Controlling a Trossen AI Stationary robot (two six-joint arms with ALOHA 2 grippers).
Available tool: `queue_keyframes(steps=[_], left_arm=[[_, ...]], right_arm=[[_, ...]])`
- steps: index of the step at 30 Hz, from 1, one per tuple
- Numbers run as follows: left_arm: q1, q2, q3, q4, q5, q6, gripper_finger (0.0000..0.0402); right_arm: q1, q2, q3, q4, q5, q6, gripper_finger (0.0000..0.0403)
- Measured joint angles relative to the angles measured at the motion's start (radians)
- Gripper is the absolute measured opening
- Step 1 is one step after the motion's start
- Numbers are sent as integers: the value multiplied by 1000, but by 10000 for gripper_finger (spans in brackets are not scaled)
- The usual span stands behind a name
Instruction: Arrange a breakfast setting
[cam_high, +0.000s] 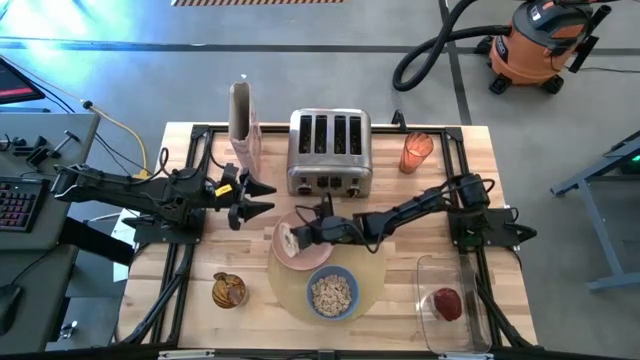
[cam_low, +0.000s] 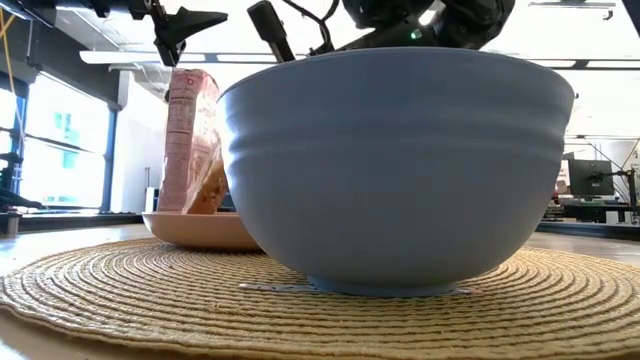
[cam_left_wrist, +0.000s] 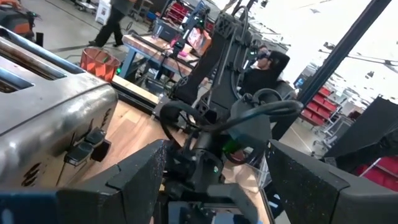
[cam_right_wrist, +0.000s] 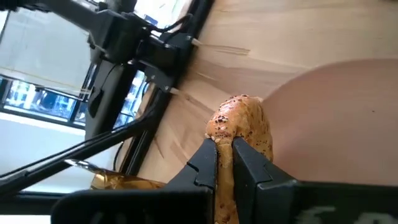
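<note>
Bagel (cam_right_wrist: 239, 134) over plate (cam_high: 300, 255), on edge, right hand (cam_right_wrist: 225, 165) clamped on it. Bowl (cam_high: 332, 293) with cereal sits on mat (cam_high: 372, 268). You have fruit (cam_high: 446, 303) left in tub (cam_high: 430, 272); no spoon visible. Left hand (cam_high: 262, 196) apart, idle beside toaster (cam_high: 330, 150).

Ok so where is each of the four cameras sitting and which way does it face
High: overhead, facing down on the table; both arms show.
Low: at mat level, behind the bowl, facing the room; fingers overhead.
Left wrist: on the left arm, past its open gripper toward the toaster and right arm.
Right wrist: over the plate; right gripper shut on the bagel.
Shared: high and low both show bowl and plate.
</note>
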Motion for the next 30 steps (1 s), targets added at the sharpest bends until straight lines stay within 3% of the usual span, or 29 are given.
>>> queue_keyframes(steps=[8,30], left_arm=[[0,0,0,-1,2,0,266],[0,0,0,-26,2,0,266]], right_arm=[[0,0,0,-33,-1,7,11],[-13,0,-1,-109,-3,52,107]])
